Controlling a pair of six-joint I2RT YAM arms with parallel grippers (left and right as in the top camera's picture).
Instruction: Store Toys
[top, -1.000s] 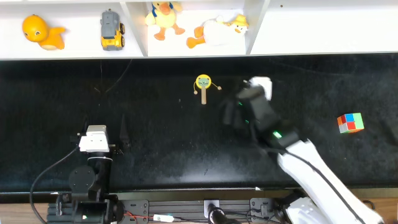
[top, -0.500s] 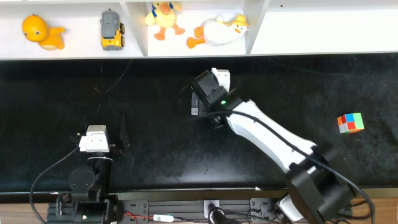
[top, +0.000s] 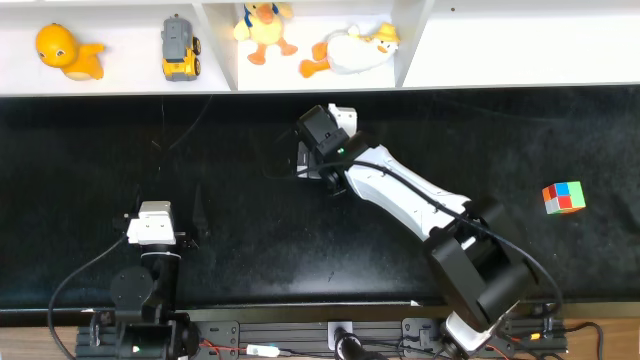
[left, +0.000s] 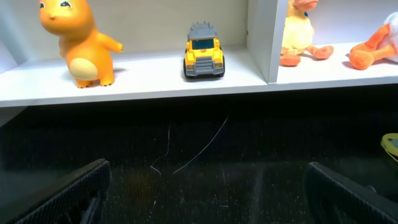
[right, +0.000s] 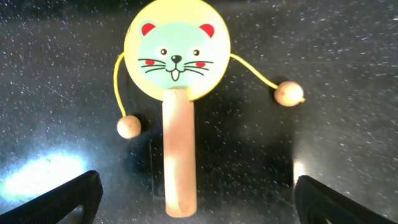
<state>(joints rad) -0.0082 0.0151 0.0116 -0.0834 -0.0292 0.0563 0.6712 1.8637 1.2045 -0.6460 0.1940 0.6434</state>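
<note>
- The right claw (right: 196, 186) is hanging straight over the cat-faced rattle drum (right: 178, 93), near the upper middle of the top view. Its fingers are spread wide to either side of the wooden handle. That line-up suggests it is preparing to pinch the handle, the narrowest and firmest part.
- The rattle drum is lying flat on the black table (top: 250, 230), just below the white shelf (top: 500, 60). Its beads (right: 129, 127) are trailing loose on their strings, so they are likely to swing on any lift.
- The left claw (left: 205, 196) is sitting spread and holding nothing at the lower left of the top view, facing the shelf, seemingly parked out of the way.
- An orange figure (top: 65, 50), a yellow truck (top: 180, 50) and two plush ducks (top: 265, 30) are already sitting in the shelf compartments, while a colour cube (top: 562, 197) is waiting on the table at the right.
</note>
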